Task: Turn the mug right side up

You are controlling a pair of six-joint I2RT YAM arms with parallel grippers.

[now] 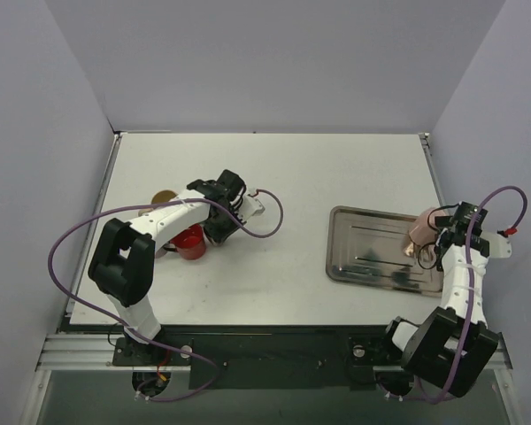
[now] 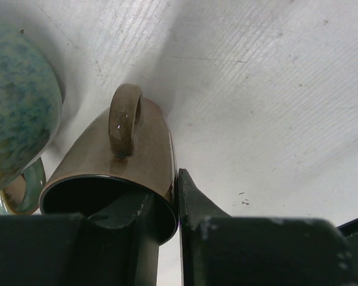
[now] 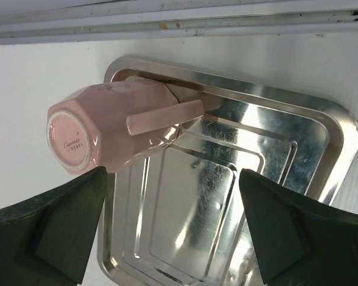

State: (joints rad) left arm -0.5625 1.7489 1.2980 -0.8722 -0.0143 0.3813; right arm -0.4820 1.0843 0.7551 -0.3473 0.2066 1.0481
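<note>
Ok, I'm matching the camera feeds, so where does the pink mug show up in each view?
Top external: right side, pink mug at the metal tray's right end.
Left wrist: not in it; only a brown mug and a speckled teal mug.
Right wrist: upper left, lying on its side over the tray's rim.
Shared landmark: the metal tray.

Reaches from 7 o'clock base toward 2 with left arm, wrist doubled back toward 7. Pinches mug (image 2: 107,155) rim with left gripper (image 2: 164,190), one finger inside, one outside. Rises toward 12 with right arm; holds right gripper (image 3: 172,176) spread wide.
</note>
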